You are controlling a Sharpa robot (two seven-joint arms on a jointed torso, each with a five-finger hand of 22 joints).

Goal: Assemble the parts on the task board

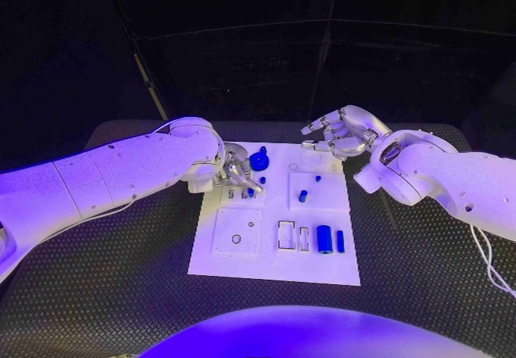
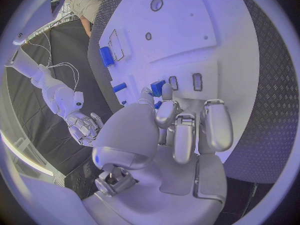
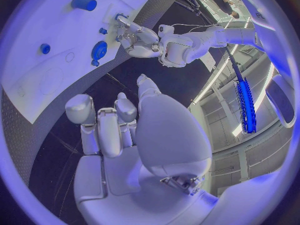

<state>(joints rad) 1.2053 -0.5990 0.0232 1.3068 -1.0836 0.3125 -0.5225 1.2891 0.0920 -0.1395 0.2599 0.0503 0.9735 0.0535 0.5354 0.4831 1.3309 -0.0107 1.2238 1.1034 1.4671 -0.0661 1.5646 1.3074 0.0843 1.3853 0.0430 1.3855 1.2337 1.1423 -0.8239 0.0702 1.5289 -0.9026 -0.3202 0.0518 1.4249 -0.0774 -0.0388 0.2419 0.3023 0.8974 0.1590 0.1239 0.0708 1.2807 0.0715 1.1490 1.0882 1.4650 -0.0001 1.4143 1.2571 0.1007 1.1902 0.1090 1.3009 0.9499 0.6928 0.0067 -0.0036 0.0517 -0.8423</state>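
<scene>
dark room, perhaps black-curtained walls (image 1: 258, 60)

The left hand (image 1: 231, 173) rests over the task board's (image 1: 275, 268) far left part, fingers beside small blue parts (image 1: 248, 192). The right hand (image 1: 342, 130) hovers above the board's far right corner.

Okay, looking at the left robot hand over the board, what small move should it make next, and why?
Probably lower the fingertips a little and set the small blue part between them into its place. The left robot hand hovers over the board with a small blue part gripped between thumb and index finger; the right robot hand is off the board's far edge.
</scene>
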